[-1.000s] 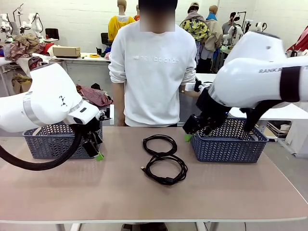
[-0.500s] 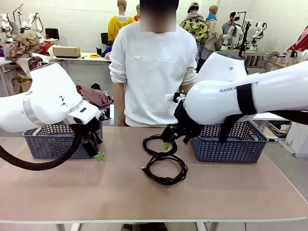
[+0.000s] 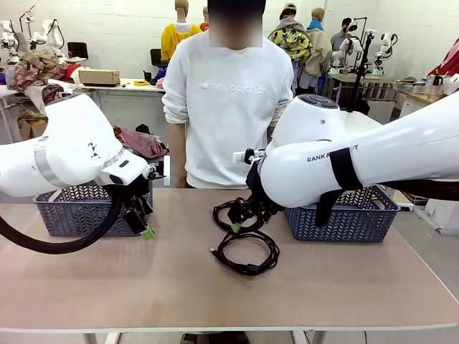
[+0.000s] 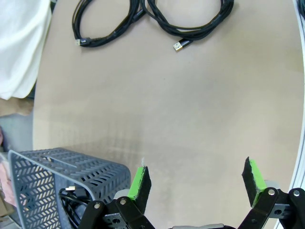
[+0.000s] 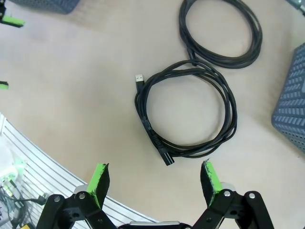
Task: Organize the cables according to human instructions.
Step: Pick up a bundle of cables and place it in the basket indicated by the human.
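Note:
Two cables lie as black coils side by side on the tan table. The far coil [image 3: 224, 209] [image 5: 221, 31] [image 4: 102, 24] is nearer the person. The near coil [image 3: 247, 251] [image 5: 186, 114] [image 4: 190, 19] ends in a metal USB plug [image 5: 139, 78]. Open and empty, my right gripper [image 3: 237, 223] [image 5: 155, 179] hovers above the coils and partly hides the far one in the front view. My left gripper [image 3: 143, 226] [image 4: 196, 179] is open and empty beside the left basket [image 3: 72, 208] [image 4: 57, 164]. Another black cable [image 4: 71, 200] lies inside that basket.
A second grey basket [image 3: 344, 215] [image 5: 290, 95] stands at the table's right. A person in a white sweatshirt [image 3: 229, 100] stands at the far edge, behind the coils. Bare tabletop [image 3: 143, 287] stretches along the near side.
My right arm has swung left, from over the right basket to above the two coils. The left arm and both coils have stayed put.

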{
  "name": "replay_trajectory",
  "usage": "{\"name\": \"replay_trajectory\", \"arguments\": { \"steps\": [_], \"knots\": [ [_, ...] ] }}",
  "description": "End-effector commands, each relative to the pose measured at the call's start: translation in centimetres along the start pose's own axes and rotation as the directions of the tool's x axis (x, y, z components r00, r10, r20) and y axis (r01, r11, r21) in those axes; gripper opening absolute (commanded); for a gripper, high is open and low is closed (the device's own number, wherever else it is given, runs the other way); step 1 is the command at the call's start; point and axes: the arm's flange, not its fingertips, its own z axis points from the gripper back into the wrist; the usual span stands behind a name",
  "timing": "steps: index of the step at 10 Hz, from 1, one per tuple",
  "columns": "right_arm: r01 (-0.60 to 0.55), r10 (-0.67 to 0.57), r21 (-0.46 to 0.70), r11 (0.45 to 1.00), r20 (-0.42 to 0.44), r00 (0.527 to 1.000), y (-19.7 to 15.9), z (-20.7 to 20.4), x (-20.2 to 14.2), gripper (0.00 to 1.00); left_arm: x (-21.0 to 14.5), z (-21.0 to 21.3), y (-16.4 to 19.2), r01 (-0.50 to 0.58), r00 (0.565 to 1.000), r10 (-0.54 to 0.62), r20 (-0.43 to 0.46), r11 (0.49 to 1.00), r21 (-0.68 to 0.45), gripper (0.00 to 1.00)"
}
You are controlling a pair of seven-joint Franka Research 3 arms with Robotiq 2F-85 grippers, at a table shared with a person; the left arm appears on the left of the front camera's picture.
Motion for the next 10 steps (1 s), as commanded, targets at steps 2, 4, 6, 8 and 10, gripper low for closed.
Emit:
{"name": "replay_trajectory", "arguments": {
  "steps": [2,4,6,8,10],
  "knots": [
    [0.008,-0.008,0.008,1.000,0.003,1.000,0.0,0.5,0.0,1.00,-0.1,0.2,0.1,-0.003,1.000,0.003,0.001,1.000,0.002,1.00],
    [0.008,-0.008,0.008,1.000,0.003,1.000,0.0,0.5,0.0,1.00,-0.1,0.2,0.1,-0.003,1.000,0.003,0.001,1.000,0.002,1.00],
    [0.019,-0.019,0.014,1.000,-0.019,1.000,-0.5,0.0,0.3,1.00,-0.1,0.2,0.1,-0.003,1.000,0.003,0.001,1.000,0.002,1.00],
    [-0.015,0.018,0.041,0.999,-0.066,0.998,0.1,-2.5,0.9,1.00,-0.1,0.2,0.1,-0.003,1.000,0.003,0.001,1.000,0.002,1.00],
    [-0.073,0.077,0.042,0.996,-0.103,0.992,0.8,-4.4,1.5,1.00,-0.1,0.2,0.1,-0.003,1.000,0.003,0.001,1.000,0.002,1.00]
  ]
}}
